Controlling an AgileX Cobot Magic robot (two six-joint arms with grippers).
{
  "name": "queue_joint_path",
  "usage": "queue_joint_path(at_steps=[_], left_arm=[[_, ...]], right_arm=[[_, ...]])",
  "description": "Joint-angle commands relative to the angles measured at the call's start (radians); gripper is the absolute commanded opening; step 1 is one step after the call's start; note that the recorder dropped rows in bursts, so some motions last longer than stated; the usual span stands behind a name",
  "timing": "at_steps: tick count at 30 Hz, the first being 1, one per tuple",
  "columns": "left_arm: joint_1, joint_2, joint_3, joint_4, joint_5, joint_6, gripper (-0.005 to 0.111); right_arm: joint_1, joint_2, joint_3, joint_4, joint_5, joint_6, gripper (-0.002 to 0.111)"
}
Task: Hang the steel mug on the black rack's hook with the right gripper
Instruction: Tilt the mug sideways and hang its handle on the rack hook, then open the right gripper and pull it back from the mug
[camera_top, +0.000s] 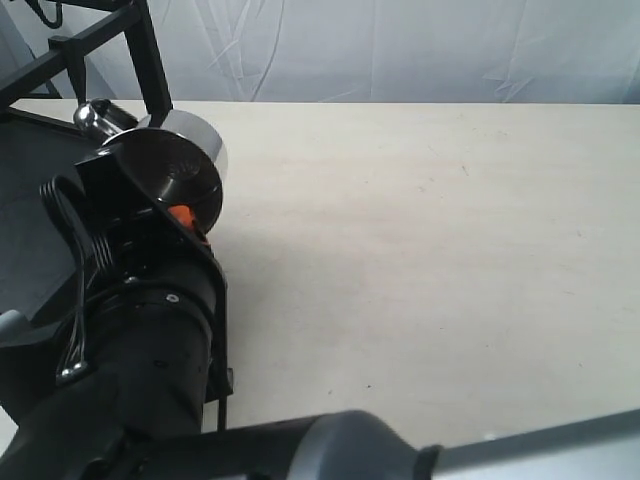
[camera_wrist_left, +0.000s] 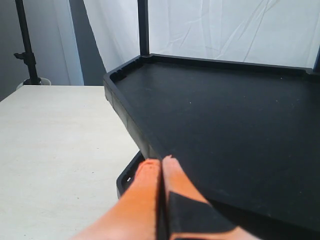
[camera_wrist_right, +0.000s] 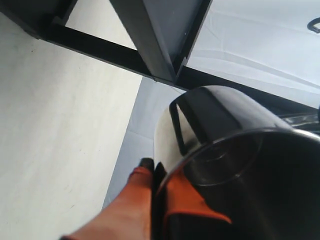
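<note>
- Right wrist view: right gripper (camera_wrist_right: 159, 175), fingers clamped on the mug (camera_wrist_right: 220, 150) rim, held tilted beside the rack (camera_wrist_right: 150, 45) post.
- Hook only at the edge of view; we risk misjudging the approach.
- Thin rim grip could slip.
- Left gripper (camera_wrist_left: 161, 167) closed, empty, over the tabletop (camera_wrist_left: 55, 145).

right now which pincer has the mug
The right pincer: its orange fingers pinch the rim of the steel mug. The left pincer is shut on nothing, beside the black tray.
</note>
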Motion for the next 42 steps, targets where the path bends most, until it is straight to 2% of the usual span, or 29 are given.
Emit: queue_joint_path(at_steps=[1,20,21,26,37,42], left_arm=[[-0.001,-0.005,0.0,0.0,0.001,-0.002,0.002],[-0.001,-0.005,0.0,0.0,0.001,-0.002,0.002],[-0.001,-0.005,0.0,0.0,0.001,-0.002,0.002],[-0.001,-0.005,0.0,0.0,0.001,-0.002,0.002],[-0.001,-0.005,0.0,0.0,0.001,-0.002,0.002],[-0.001,-0.005,0.0,0.0,0.001,-0.002,0.002]], right_arm=[[0.009,0.009,-0.002,0.036,-0.026,-0.001,-0.001],[0.009,0.009,-0.002,0.09,-0.084,0.089,-0.001],[0.009,0.009,-0.002,0.09,-0.084,0.089,0.001],[0.009,0.009,-0.002,0.084,-0.084,0.105,0.032],[0.009,0.006,-0.002,0.015,0.018,0.195,0.032],[0.009,-0.001,-0.002,0.036,0.015,0.213,0.044]])
